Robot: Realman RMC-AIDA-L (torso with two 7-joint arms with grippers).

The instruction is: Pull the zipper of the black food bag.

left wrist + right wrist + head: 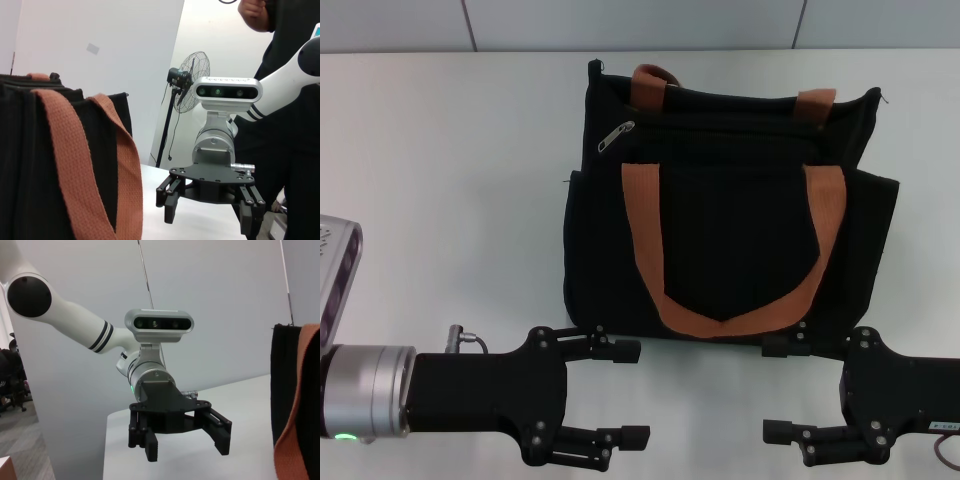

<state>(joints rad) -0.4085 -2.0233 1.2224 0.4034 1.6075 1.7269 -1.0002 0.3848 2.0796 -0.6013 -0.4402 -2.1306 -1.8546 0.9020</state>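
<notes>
The black food bag [730, 200] lies on the white table in the head view, with two orange-brown strap handles [645, 235]. Its small silver zipper pull [616, 136] rests near the bag's top left corner on the black zip line. My left gripper [635, 393] is open, near the front edge just below the bag's lower left corner. My right gripper [782, 390] is open, below the bag's lower right. The left wrist view shows the bag [30, 165] and the right gripper [209, 210]. The right wrist view shows the left gripper [186, 440] and the bag's edge [285, 385].
The white table [450, 200] stretches left of the bag. A grey tiled wall [620, 22] runs along the back. A person [287, 30] and a standing fan [192, 82] show behind the right arm in the left wrist view.
</notes>
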